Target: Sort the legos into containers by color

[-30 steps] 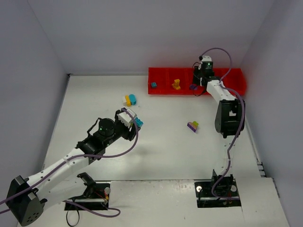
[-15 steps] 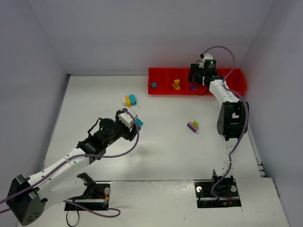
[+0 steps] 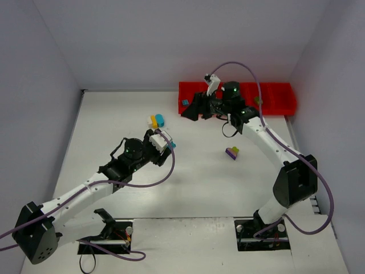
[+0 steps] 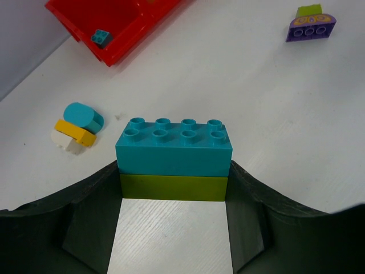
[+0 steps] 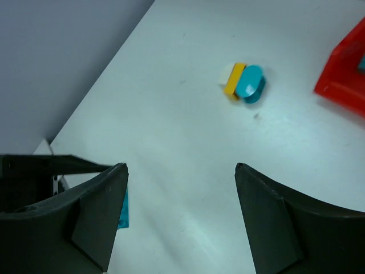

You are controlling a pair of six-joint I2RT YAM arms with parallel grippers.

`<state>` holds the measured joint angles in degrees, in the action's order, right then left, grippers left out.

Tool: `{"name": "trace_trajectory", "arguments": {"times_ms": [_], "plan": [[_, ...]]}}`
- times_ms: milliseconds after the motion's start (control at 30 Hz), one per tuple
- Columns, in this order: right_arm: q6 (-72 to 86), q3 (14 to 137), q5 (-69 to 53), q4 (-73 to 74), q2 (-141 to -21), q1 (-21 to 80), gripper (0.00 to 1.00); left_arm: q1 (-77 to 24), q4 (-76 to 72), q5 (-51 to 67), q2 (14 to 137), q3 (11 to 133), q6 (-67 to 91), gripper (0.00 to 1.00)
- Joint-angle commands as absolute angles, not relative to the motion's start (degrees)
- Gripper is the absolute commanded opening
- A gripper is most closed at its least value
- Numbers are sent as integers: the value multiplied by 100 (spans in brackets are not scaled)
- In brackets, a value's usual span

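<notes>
A white desk (image 3: 108, 114) is sitting between grey walls (image 3: 171, 40). Left of centre, the left gripper (image 3: 166, 142) is clamping a teal-on-olive stack (image 4: 173, 159). A teal-yellow-white stack (image 3: 157, 120) is lying just beyond it. The right gripper (image 3: 193, 110), jaws spread wide and empty, is hovering near mid-desk. A purple-olive piece (image 3: 232, 152) is lying right of centre. The red tray (image 3: 278, 98) is lining the far edge toward the right corner.

We see a white desk (image 3: 199, 177) enclosed by plain pale grey walls (image 3: 171, 40) under even light.
</notes>
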<state>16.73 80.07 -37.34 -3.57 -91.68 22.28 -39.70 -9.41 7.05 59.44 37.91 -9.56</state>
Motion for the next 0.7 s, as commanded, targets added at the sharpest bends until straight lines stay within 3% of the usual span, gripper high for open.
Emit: {"name": "trace_trajectory", "arguments": {"times_ms": [0, 667], "plan": [[1960, 7744, -4333, -510, -8922, 2416, 72, -3981, -1538, 870, 5915, 4227, -1143, 0], [2101, 7365, -4333, -519, -8807, 3331, 72, -3990, -1441, 976, 5915, 4395, -1107, 0]]}}
